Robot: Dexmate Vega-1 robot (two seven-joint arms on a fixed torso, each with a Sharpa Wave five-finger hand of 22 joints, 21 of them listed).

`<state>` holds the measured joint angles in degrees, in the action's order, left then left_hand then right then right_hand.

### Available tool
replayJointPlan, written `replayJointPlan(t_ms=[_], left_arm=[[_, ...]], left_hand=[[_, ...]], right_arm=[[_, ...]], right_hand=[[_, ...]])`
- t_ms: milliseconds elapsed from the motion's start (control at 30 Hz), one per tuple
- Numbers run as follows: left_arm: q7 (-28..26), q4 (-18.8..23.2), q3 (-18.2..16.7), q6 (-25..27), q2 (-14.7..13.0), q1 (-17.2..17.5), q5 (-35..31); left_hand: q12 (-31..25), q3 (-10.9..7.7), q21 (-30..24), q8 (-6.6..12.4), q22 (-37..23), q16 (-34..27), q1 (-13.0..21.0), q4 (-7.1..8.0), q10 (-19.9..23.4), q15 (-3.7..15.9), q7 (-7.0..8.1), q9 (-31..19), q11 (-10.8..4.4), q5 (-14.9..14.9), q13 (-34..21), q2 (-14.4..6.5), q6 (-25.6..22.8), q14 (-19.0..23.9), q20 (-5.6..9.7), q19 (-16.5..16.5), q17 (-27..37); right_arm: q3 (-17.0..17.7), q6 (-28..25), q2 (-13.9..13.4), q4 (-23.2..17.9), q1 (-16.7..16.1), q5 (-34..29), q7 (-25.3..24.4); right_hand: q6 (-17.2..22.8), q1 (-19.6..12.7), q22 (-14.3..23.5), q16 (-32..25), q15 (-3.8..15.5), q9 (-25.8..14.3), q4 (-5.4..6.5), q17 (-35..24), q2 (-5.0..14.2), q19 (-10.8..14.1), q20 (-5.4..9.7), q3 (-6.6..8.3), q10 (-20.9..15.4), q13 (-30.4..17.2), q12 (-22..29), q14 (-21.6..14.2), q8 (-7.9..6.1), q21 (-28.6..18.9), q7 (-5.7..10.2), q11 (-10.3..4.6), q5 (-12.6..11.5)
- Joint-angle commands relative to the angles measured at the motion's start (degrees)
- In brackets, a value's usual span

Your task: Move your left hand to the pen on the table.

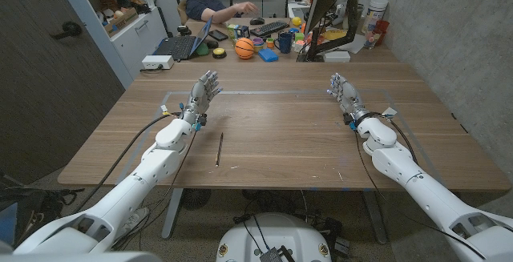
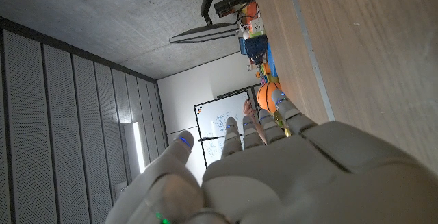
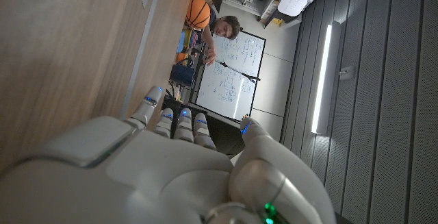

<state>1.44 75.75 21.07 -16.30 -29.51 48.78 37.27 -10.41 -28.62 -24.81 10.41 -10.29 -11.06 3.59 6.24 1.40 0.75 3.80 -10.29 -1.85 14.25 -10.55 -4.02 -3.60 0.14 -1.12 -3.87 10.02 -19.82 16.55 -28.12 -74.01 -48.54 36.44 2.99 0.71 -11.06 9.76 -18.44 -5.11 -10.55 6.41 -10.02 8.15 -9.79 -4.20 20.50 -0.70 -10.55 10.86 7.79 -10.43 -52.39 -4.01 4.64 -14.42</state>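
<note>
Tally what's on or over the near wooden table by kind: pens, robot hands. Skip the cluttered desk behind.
Pens: 1, the pen, lying on the table and untouched.
Robot hands: 2, the left hand and the right hand, each with fingers apart and holding nothing.
Total: 3

Around the pen [image 1: 218, 148] the wooden table [image 1: 280, 134] lies bare on every side, so the left hand [image 1: 203, 94], raised beyond the pen and slightly to its left, has open room toward it, while the basketball [image 1: 244, 48] and desk clutter stand well beyond the pen.
</note>
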Motion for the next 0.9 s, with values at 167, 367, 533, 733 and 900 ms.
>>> replayJointPlan(t_ms=[167,367,533,733,900], left_arm=[[-0.6,1.5,-0.7,0.1,-0.6,1.2,0.2],[-0.4,1.7,-0.7,-0.7,-1.1,1.5,-0.6],[-0.2,2.2,-0.8,-3.1,-1.7,1.8,-2.4],[-1.6,4.8,-1.1,-5.0,-3.1,2.9,-5.4],[-3.4,8.2,-1.6,-5.2,-5.0,4.5,-8.5]], left_hand=[[-0.3,-0.41,-0.2,0.41,-0.2,-0.4,0.0,-0.13,0.0,0.48,0.41,-0.2,-0.68,0.4,-0.2,-0.5,0.0,0.0,-0.77,-0.5,0.1],[-0.2,-0.4,-0.1,0.3,-0.2,-0.4,0.1,-0.18,-0.4,0.73,0.55,-0.2,-0.9,0.4,-0.2,-0.5,0.2,-0.1,-0.74,-0.5,0.1],[0.1,0.09,0.8,-0.22,-0.1,-0.1,0.5,-1.02,-1.4,0.28,2.48,-0.1,-0.72,0.4,-0.2,0.9,2.1,-1.0,-1.48,0.2,0.0],[0.2,0.77,1.5,-0.39,-0.1,0.0,0.6,-1.72,-2.6,-0.07,3.61,-0.1,-0.49,0.4,-0.2,2.3,3.6,-1.6,-2.77,0.6,0.0],[0.3,1.42,2.1,-0.44,-0.1,0.1,0.7,-2.31,-3.8,-1.19,4.65,-0.1,-0.33,0.5,-0.2,3.6,4.8,-2.3,-3.38,1.1,0.1]], right_arm=[[4.7,-2.0,4.0,0.4,-1.0,-3.9,2.7],[5.9,-2.7,5.1,0.4,-1.2,-5.3,3.7],[6.7,-3.0,5.8,0.4,-1.4,-6.3,4.1],[7.5,-3.3,6.6,0.5,-1.5,-6.9,4.7],[8.0,-3.5,7.2,0.7,-1.5,-7.5,5.1]], right_hand=[[0.0,-0.4,0.2,-0.2,-0.06,-0.2,0.21,-0.3,-0.11,-2.9,0.16,0.39,0.0,-0.3,0.3,0.3,-0.31,-0.7,-0.42,0.42,-0.3],[0.1,-0.4,0.2,-0.2,-0.05,-0.2,0.26,-0.3,-0.13,-2.9,0.16,0.39,-0.1,-0.3,0.3,0.3,-0.35,-0.6,-0.48,0.41,-0.2],[0.0,-0.4,0.2,-0.1,-0.02,-0.2,0.31,-0.3,-0.15,-2.8,0.16,0.39,-0.1,-0.3,0.3,0.2,-0.34,-0.5,-0.48,0.35,-0.2],[0.0,-0.4,0.2,0.0,-0.02,-0.2,0.37,-0.3,-0.17,-2.8,0.15,0.39,-0.1,-0.3,0.3,0.2,-0.34,-0.3,-0.52,0.36,-0.1],[0.0,-0.3,0.2,0.1,-0.01,-0.2,0.43,-0.3,-0.19,-2.8,0.13,0.38,-0.1,-0.3,0.3,0.2,-0.32,-0.2,-0.5,0.33,-0.1]])
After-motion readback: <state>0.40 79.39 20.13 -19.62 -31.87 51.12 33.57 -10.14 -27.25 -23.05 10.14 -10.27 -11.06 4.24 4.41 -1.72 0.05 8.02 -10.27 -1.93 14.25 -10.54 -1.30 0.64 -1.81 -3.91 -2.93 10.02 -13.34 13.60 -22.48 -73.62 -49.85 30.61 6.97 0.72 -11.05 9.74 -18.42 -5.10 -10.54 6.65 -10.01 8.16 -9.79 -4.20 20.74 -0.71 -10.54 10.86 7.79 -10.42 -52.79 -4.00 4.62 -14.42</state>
